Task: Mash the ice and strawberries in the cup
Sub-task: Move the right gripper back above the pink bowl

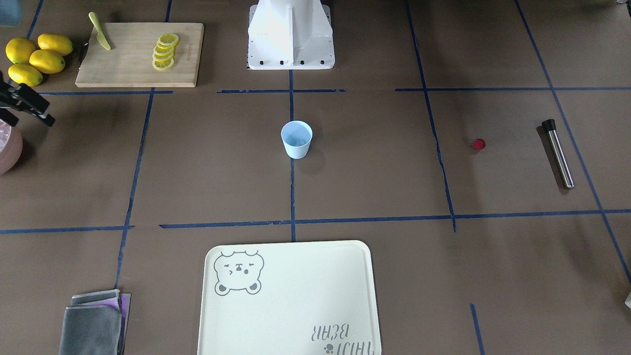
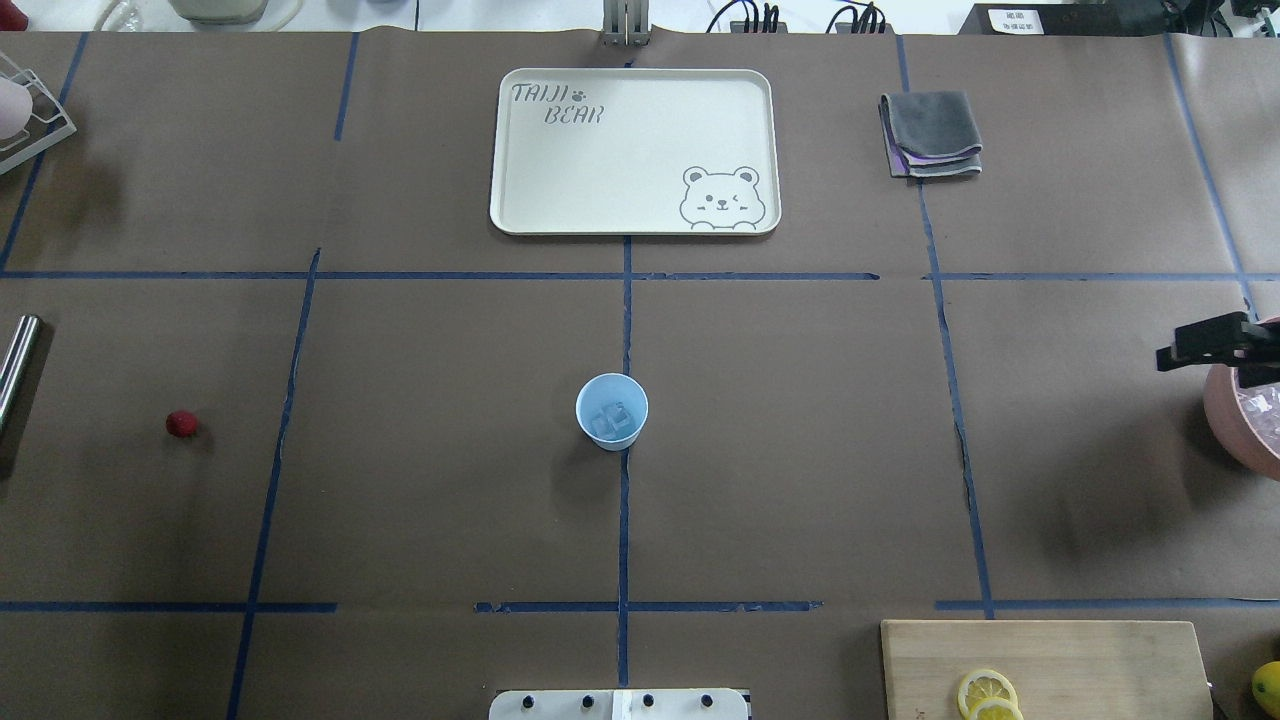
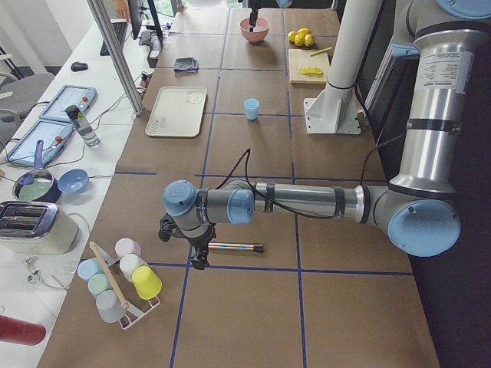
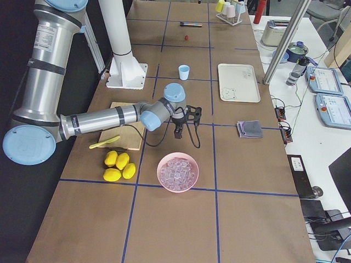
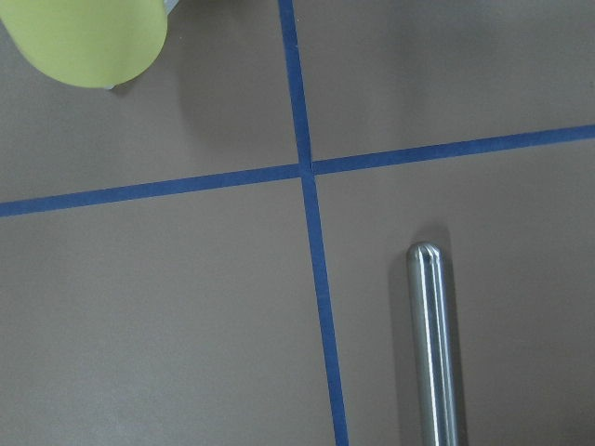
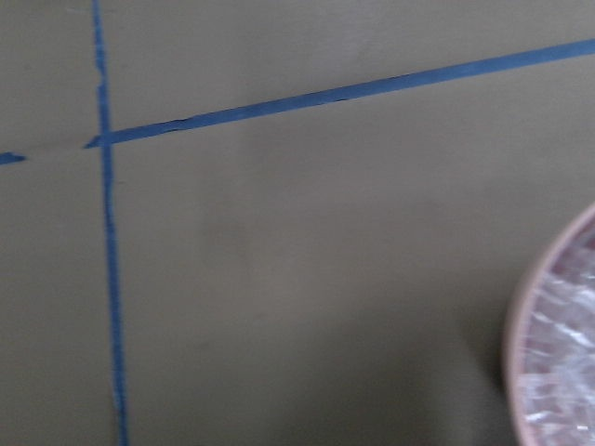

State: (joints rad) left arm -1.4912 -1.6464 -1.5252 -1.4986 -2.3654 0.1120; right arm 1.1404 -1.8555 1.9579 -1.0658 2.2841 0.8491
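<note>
The pale-blue cup (image 1: 297,139) stands upright at the table's middle and also shows in the overhead view (image 2: 612,411), with clear ice (image 2: 613,420) lying inside it. The dark-red strawberry (image 1: 478,144) lies alone on the paper, far from the cup. A steel muddler (image 1: 558,153) lies beyond the strawberry. My left gripper (image 3: 198,257) hangs beside the muddler's (image 3: 234,248) end; it is wide open. My right gripper (image 1: 49,114) hovers at the rim of the pink bowl (image 4: 177,171) full of ice; its jaws stand wide open.
A cutting board (image 1: 128,64) with lemon slices (image 1: 165,52) and a knife (image 1: 100,38) sits near whole lemons (image 1: 37,58). A pale tray (image 1: 291,315) and a folded grey cloth (image 1: 93,323) lie on the operators' side. A cup rack (image 3: 123,284) stands near my left gripper.
</note>
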